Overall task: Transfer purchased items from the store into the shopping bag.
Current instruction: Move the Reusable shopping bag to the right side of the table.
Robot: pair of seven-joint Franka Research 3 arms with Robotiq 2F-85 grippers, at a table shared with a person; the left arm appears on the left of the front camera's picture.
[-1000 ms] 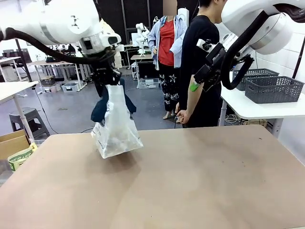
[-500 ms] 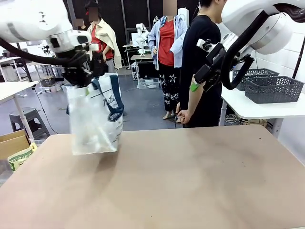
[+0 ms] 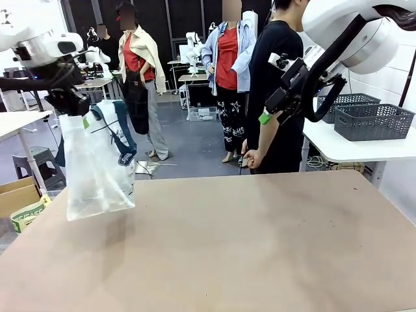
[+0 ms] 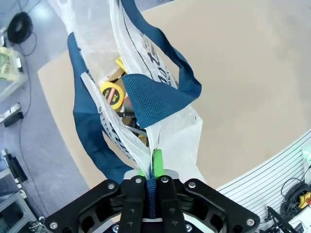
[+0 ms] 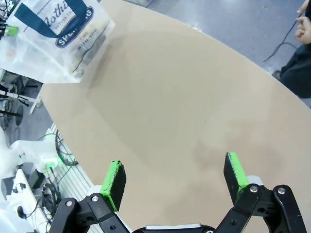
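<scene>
The shopping bag (image 3: 94,169), clear plastic with navy straps, hangs over the table's far left corner. My left gripper (image 3: 70,103) is shut on its strap at the top. In the left wrist view the fingers (image 4: 152,187) pinch the navy strap (image 4: 155,97). Inside the shopping bag (image 4: 175,136) lie purchased items, among them a yellow round one (image 4: 112,94) and brown pieces. My right gripper (image 3: 273,107) stands open and empty, high at the right. Its view looks down past the green pads (image 5: 114,177) at bare table, with the shopping bag (image 5: 53,36) far off.
A person in black (image 3: 276,97) stands at the far edge, one hand (image 5: 303,24) hanging down. Dark mesh baskets (image 3: 370,120) sit on a white side table at the right. A cardboard box (image 3: 16,195) stands beside the brown table (image 3: 260,247) at the left.
My left arm has swung the bag leftward, from the table's far middle-left out to its left corner. The right arm has not moved.
</scene>
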